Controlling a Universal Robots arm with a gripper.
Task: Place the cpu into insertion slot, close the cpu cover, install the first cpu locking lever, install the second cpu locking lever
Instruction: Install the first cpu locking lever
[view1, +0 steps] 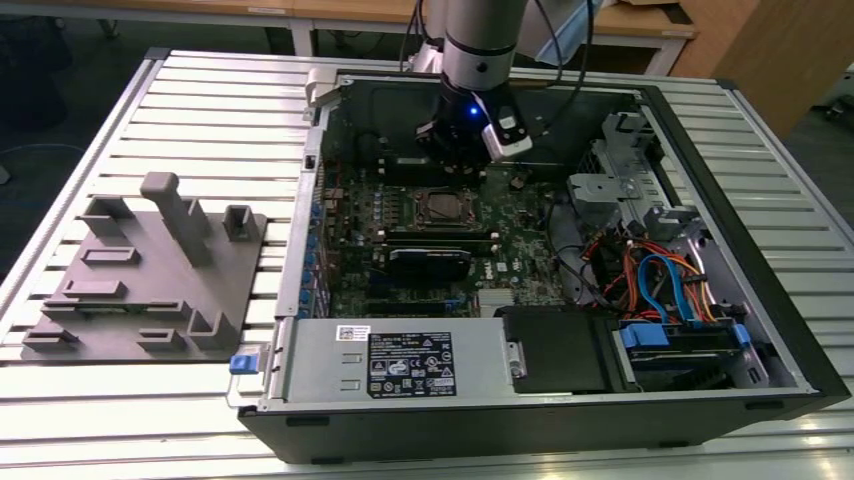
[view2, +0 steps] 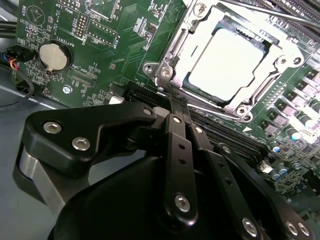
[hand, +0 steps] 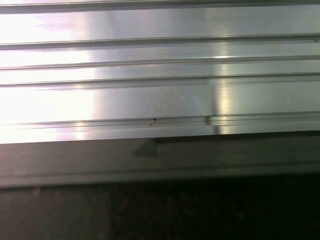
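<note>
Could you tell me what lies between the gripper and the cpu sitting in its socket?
In the second wrist view, the cpu cover's silvery frame edge lies between the gripper and the cpu.

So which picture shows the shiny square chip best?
The second wrist view: the cpu is big and bright there, sitting in its slot with the silvery cover down around it. In the exterior view it is just a tiny dark square on the board. The first wrist view faces metal ribs.

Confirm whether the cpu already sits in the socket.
Yes: in the second wrist view the cpu lies in the insertion slot, framed by silvery metal.
</note>
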